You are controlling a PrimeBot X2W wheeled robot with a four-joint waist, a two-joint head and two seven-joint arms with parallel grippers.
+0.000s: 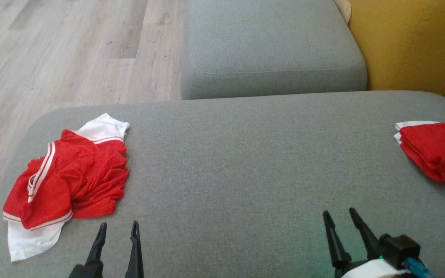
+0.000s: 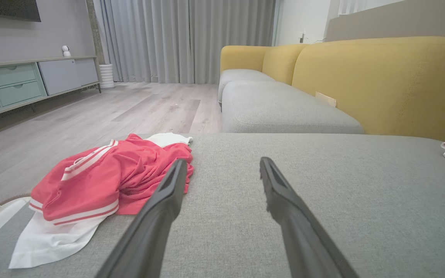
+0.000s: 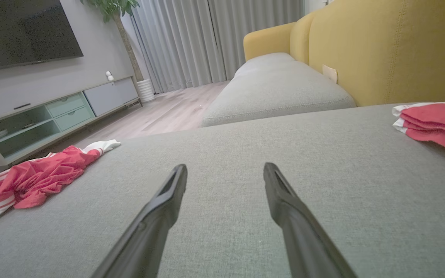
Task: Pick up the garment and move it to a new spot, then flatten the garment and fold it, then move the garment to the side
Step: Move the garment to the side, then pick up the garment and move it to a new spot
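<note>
A grey fabric sofa (image 1: 245, 154) with a mustard-yellow padded backrest (image 2: 381, 77) stands on pale wood-plank floor (image 1: 72, 50). Grey floor-length curtains (image 2: 176, 38) hang beyond, near a low pale-green cabinet (image 3: 52, 116), probably a media unit.

Garment (image 1: 79, 173) at left of frame was red with white stripe trim and plain white panels. Folded pile (image 1: 439, 152) at right edge was red with white edging. Seat cushion (image 1: 245, 173) was plain grey, sofa back (image 1: 411, 42) mustard yellow, floor (image 1: 52, 58) pale grey-brown wood grain.
</note>
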